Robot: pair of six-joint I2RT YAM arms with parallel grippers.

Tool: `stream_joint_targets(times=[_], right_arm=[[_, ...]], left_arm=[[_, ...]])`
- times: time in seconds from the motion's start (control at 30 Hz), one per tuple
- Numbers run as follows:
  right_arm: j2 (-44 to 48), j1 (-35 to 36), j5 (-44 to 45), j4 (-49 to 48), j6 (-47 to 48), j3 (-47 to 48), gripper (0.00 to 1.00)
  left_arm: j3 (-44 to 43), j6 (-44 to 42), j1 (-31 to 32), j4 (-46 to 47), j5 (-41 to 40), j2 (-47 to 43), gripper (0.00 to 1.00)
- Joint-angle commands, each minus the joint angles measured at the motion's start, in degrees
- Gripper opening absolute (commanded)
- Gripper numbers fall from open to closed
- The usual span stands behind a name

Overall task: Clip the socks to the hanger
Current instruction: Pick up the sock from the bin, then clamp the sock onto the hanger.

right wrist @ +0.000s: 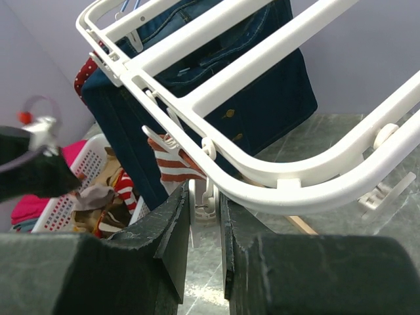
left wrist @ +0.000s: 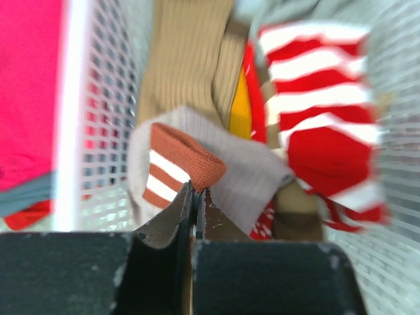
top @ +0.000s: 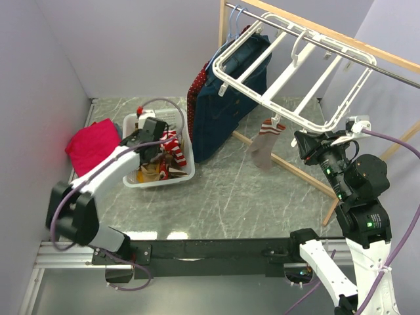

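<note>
In the left wrist view, my left gripper [left wrist: 197,191] is shut on the reddish-brown cuff of a taupe sock [left wrist: 190,157] inside the white basket [left wrist: 72,131]. Other socks lie around it: a tan one [left wrist: 187,59] and a red-and-white striped one [left wrist: 321,98]. From above, the left gripper [top: 156,152] reaches down into the basket [top: 190,172]. The white hanger [top: 275,79] hangs from the rail, tilted. One sock [top: 264,146] with a striped cuff dangles from its near edge. My right gripper [right wrist: 205,197] is shut on a small white clip [right wrist: 210,193] under the hanger's rim [right wrist: 262,172].
A navy garment [top: 226,98] hangs on a light-blue clothes hanger [top: 235,20] right of the basket. A folded pink cloth [top: 92,146] lies left of the basket. The wooden rack's rail [top: 315,29] and foot bar [top: 308,178] frame the right side.
</note>
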State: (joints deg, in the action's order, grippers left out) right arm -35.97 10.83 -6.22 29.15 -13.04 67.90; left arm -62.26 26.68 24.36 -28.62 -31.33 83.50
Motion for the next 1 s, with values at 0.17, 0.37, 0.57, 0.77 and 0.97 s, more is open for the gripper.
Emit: stream_joint_targets(times=[0.17,0.37,0.57,0.77,0.97], right_arm=[[0.0,-0.1,-2.4,-1.5,-1.1,1.0,0.07],[-0.4,-0.2,-3.3,-1.5,-1.5,1.6,0.07],[-0.9,-0.2,-3.9,-1.7,-1.8,2.1,0.07],[-1.1,-0.2,-4.2,-1.5,-2.3,2.9,0.07],[-0.9,-0.2,-4.6,-1.5,-3.3,2.9,0.07]], left_arm=[[-7.6,-10.1,4.0,9.3,8.7,-20.8,0.01],[-13.3,-10.6,6.7,12.9,23.8,-24.6,0.01],[-14.2,-9.0,17.9,22.3,36.5,-23.5,0.02],[-14.3,-10.2,28.2,28.2,39.1,-15.7,0.02],[-15.1,-9.5,32.2,35.7,41.6,-9.9,0.01]])
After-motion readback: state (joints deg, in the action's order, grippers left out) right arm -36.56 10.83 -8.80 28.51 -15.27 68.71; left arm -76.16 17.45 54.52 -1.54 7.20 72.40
